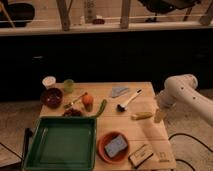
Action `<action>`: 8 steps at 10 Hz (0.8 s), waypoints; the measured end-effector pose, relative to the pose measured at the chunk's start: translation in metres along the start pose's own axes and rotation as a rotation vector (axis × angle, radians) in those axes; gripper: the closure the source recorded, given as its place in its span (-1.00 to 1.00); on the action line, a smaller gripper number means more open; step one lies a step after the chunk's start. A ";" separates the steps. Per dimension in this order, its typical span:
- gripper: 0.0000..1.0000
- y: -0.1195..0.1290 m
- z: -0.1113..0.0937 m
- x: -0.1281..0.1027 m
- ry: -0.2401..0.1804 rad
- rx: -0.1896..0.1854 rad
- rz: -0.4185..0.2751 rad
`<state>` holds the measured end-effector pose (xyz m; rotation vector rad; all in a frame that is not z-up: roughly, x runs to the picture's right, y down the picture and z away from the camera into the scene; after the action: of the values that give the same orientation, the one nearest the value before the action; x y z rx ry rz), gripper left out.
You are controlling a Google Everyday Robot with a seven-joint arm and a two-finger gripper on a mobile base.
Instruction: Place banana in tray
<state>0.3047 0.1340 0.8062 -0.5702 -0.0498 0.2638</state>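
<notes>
— Right, starting on the left: the dark-green tray (62, 145) fills the near left corner of the wooden table (150, 135).
— And beyond it?
— A dark red bowl (51, 96), a white cup (48, 81) and a green cup (68, 85) at the far left. Next come an orange carrot-like item (88, 100) and a long green vegetable (101, 107), just past the tray's far rim.
— Middle of the table?
— An orange bowl (102, 142) holding a blue sponge (116, 146) sits near us, just right of the tray, with a brush (128, 100) farther back.
— The banana?
— The banana (142, 115) lies flat on the table, right of the brush's head and well apart from the tray. The gripper (159, 116) hangs just beside its right end, at the table's right edge, below the white arm (182, 92). Open or clamped? It's open.
</notes>
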 end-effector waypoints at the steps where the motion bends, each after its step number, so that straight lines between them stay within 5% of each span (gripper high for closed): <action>1: -0.60 0.000 0.010 0.002 -0.010 -0.004 0.013; 8: -0.60 0.000 0.042 0.000 -0.054 -0.023 0.058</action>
<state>0.2999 0.1567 0.8416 -0.5881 -0.0884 0.3353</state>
